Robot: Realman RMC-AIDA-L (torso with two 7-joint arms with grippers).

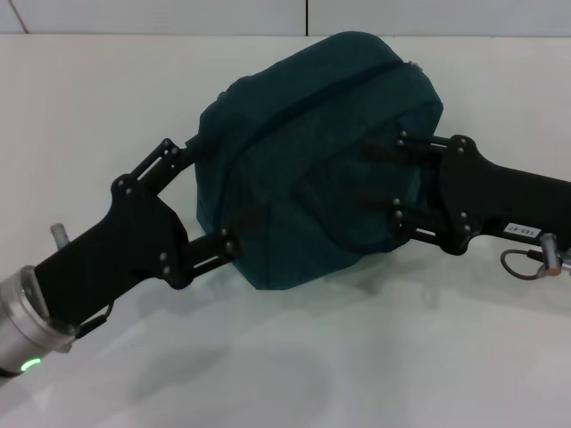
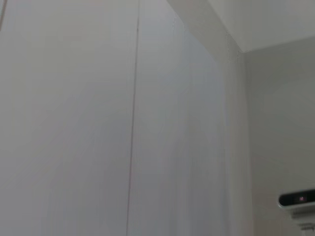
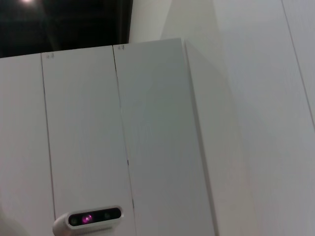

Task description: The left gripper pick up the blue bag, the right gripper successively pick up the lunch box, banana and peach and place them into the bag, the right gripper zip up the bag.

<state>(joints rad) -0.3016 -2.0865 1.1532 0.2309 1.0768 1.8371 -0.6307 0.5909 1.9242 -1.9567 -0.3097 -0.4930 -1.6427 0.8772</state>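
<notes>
The blue bag (image 1: 303,169) fills the middle of the head view, bulging, with its zip line running diagonally across the top and looking closed. My left gripper (image 1: 212,194) comes in from the lower left with its fingers spread around the bag's left end, one at the upper edge and one at the lower edge, still opening. From the right, my right gripper (image 1: 364,178) reaches in; its two fingers lie apart over the bag's right face with nothing seen between them. The lunch box, banana and peach are out of view. Neither wrist view shows the bag or a gripper.
The white table (image 1: 98,98) extends all around the bag, with its back edge near the top of the head view. A small wire loop (image 1: 522,263) hangs off the right arm. The wrist views show white cabinet panels and a wall-mounted camera (image 3: 88,219).
</notes>
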